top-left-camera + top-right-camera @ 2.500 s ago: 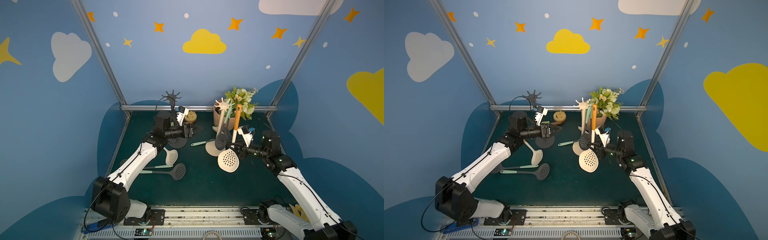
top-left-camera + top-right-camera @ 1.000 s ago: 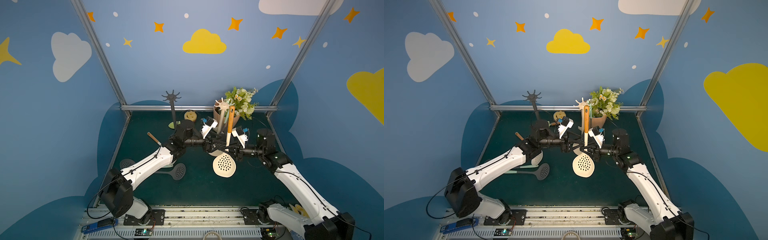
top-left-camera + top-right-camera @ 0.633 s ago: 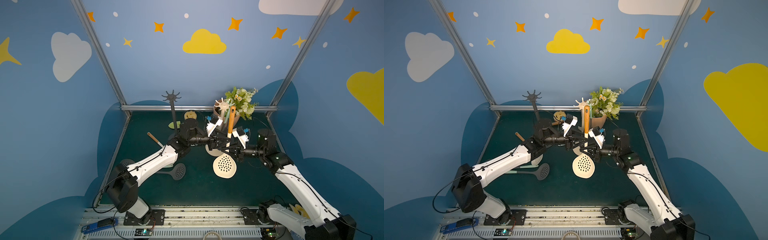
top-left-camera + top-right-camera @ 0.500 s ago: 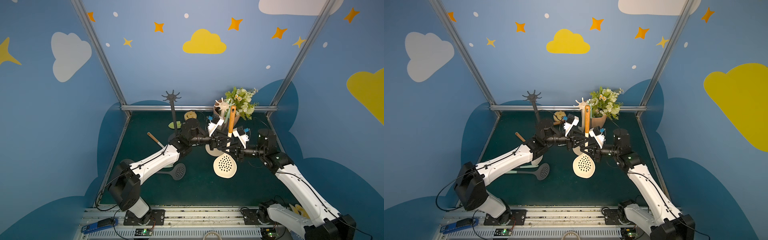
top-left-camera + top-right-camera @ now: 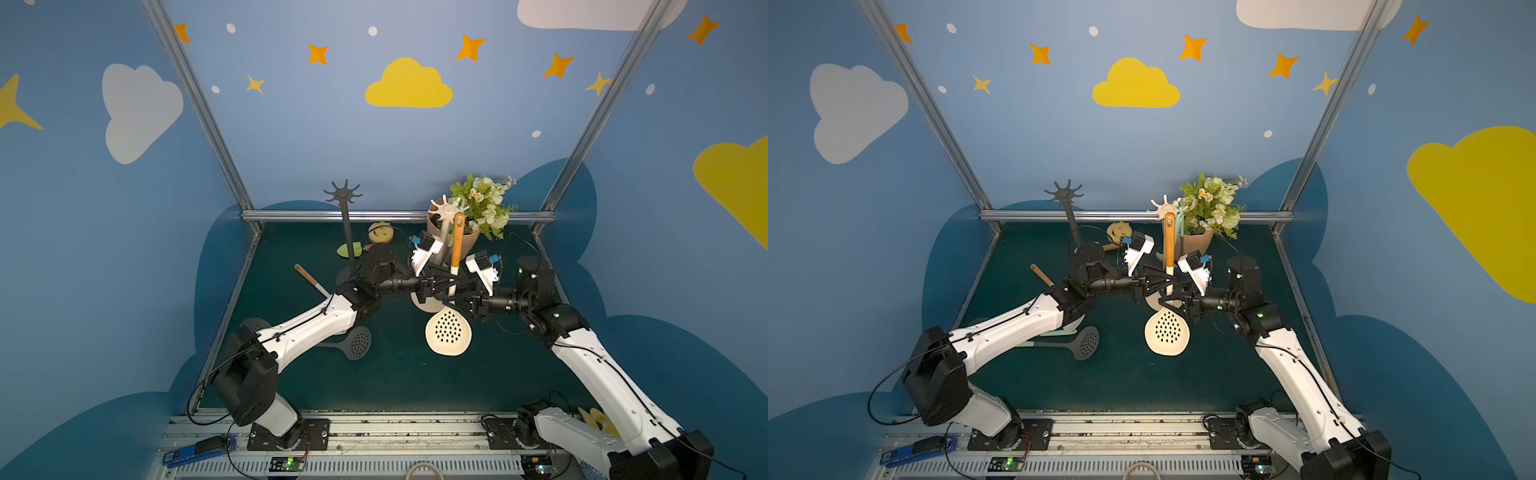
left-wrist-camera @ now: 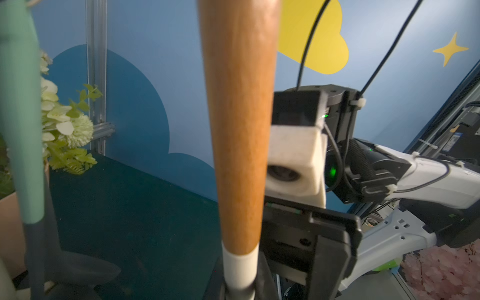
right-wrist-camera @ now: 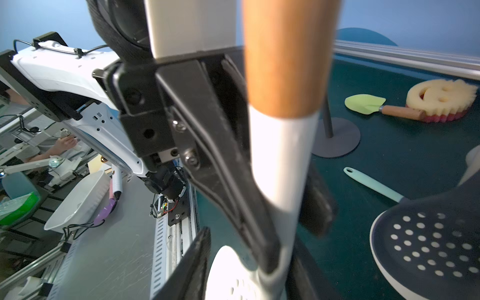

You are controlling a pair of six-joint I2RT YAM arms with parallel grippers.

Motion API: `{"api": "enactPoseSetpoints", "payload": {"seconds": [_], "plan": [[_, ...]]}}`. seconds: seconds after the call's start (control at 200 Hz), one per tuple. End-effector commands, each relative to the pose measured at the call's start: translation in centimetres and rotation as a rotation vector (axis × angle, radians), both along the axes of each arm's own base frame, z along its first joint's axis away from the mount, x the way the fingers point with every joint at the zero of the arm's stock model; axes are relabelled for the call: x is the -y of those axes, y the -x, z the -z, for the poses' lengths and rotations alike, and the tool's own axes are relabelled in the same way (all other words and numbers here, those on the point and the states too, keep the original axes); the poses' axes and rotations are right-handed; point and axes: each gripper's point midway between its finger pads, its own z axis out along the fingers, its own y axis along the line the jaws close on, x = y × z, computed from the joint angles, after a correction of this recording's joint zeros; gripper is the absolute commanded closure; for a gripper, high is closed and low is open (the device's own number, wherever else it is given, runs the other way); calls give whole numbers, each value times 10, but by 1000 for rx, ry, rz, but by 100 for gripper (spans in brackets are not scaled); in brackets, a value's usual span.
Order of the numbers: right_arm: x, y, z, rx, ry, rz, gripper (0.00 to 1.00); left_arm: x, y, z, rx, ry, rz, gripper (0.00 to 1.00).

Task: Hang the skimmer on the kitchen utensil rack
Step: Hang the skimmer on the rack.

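1. Skimmer, cream plastic with a round perforated head and a wooden handle (image 5: 448, 332): it hangs upright between the two sets of jaws. Its head is below them, clear of the dark green mat (image 5: 374, 386), and its handle rises above.
2. Just behind the jaws stands a cream star-topped utensil rack (image 5: 444, 210) carrying a teal-handled utensil (image 6: 20, 130). A dark grey star-topped rack (image 5: 343, 195) stands well off on the left arm's side. I can't tell which is meant; the cream one looks the easier reach.
3. My left gripper (image 5: 451, 283) is clamped on the skimmer's white neck, its black finger (image 7: 220, 181) pressed against it.
4. My right gripper (image 5: 451, 297), close beside the left, has its jaws apart around the same neck, with one finger (image 7: 193, 262) clear of it. I'd back it straight out without brushing the head.
5. The handle end (image 5: 1169, 219) sits above the jaws, near the cream prongs. Any hanging hole is too small to judge, so I'd keep the skimmer plumb and approach slowly.
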Motion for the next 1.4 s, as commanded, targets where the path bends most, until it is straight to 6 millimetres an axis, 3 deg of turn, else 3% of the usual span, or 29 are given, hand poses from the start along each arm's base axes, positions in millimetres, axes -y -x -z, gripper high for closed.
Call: {"api": "enactPoseSetpoints", "payload": {"seconds": [0.0, 0.165, 0.396, 0.561, 0.896, 1.392], "plan": [[7, 2, -7, 52, 3, 46, 50, -9, -2, -17, 31, 36, -54, 96], [24, -3, -5, 94, 42, 165, 44, -12, -7, -9, 15, 30, -98, 97], [72, -33, 17, 96, 101, 514, 40, -6, -15, -3, 5, 20, -117, 96], [89, -44, 30, 61, 100, 626, 40, 0, -16, -1, 4, 10, -114, 96], [87, -45, 36, 35, 70, 627, 40, 4, -13, 4, -9, -13, -77, 96], [86, -43, 32, 46, 56, 617, 40, 5, -35, 17, -62, -24, -125, 96]]}}
